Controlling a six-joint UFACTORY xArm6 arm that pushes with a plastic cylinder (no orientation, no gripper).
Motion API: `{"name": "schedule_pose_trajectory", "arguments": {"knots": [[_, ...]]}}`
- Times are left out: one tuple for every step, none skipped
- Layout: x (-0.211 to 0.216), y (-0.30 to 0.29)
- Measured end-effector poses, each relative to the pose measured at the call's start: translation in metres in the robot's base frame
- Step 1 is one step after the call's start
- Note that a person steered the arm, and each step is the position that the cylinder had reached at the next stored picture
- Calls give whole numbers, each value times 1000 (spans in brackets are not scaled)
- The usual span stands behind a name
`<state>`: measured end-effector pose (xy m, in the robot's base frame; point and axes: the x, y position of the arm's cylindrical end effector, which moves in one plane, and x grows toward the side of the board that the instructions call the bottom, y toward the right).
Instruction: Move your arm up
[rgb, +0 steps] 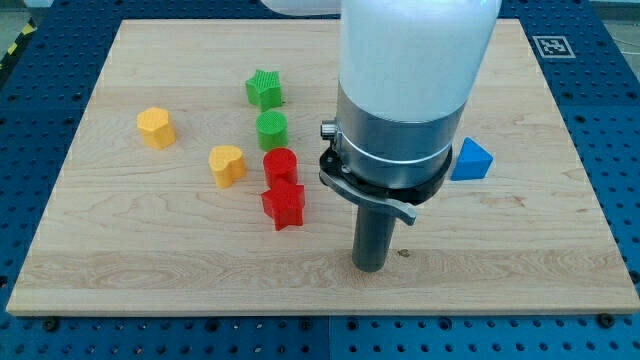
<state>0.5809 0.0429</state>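
Observation:
My tip (371, 267) rests on the wooden board (150, 260) at the lower middle, to the right of and below the red star block (284, 205). Just above that star sits a red cylinder (280, 164), with a green cylinder (271, 129) above it and a green star block (264, 89) higher still. A yellow heart-shaped block (227, 165) lies left of the red cylinder. A yellow hexagonal block (156, 127) is further left. A blue triangular block (472, 160) shows at the right, just beside my arm (415, 80).
The board lies on a blue perforated table (615, 120). A black-and-white marker tag (551, 45) sits at the board's top right corner. My large white and grey arm body hides the board's upper middle.

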Motion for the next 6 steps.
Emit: {"name": "schedule_pose_trajectory", "arguments": {"knots": [[-13, 1], [-29, 3], [-50, 3], [-68, 3], [-70, 3], [-72, 4]]}}
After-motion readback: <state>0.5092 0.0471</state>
